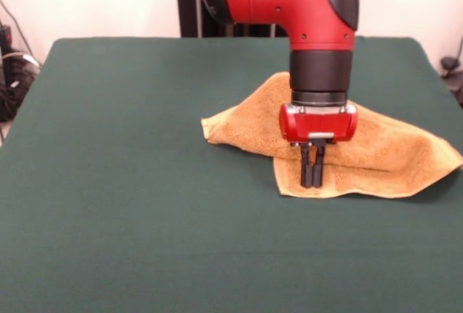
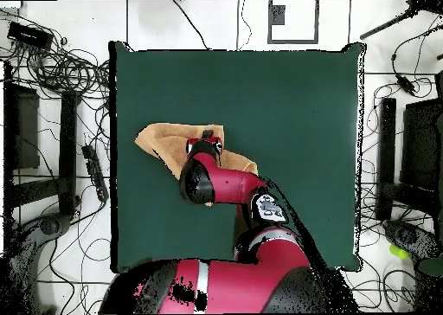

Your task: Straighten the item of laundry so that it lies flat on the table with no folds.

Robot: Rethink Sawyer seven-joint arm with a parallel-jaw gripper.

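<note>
Towel (image 1: 376, 155) is still lying folded over itself, right of the table (image 1: 116, 183) centre — I'm seeing the gripper (image 1: 312, 180) pinching together on its front layer — flattening is barely starting.

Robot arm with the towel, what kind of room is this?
Probably a robot lab: a red robot arm works over a green table with a towel, and cables sprawl across the floor.
</note>
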